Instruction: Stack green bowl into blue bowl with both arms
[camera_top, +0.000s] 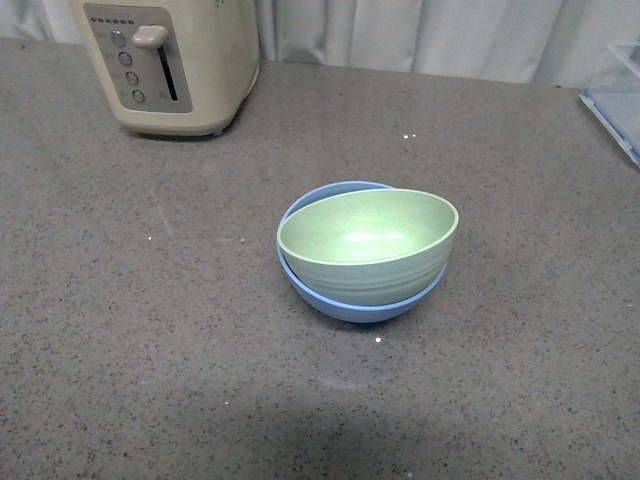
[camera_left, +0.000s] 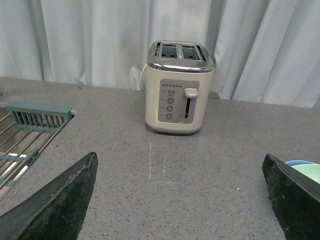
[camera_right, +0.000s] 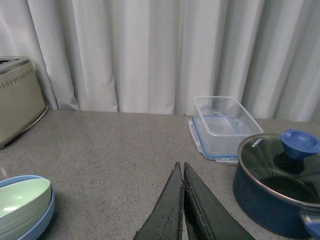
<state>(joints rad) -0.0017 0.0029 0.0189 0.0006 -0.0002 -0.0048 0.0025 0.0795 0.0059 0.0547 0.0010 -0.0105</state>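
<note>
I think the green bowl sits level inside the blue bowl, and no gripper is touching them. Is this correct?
Not quite. The green bowl does sit inside the blue bowl, untouched, but the front view shows it tilted, its rim higher on one side, not level.

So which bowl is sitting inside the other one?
The green bowl sits tilted inside the blue bowl, whose rim peeks out around it.
</note>
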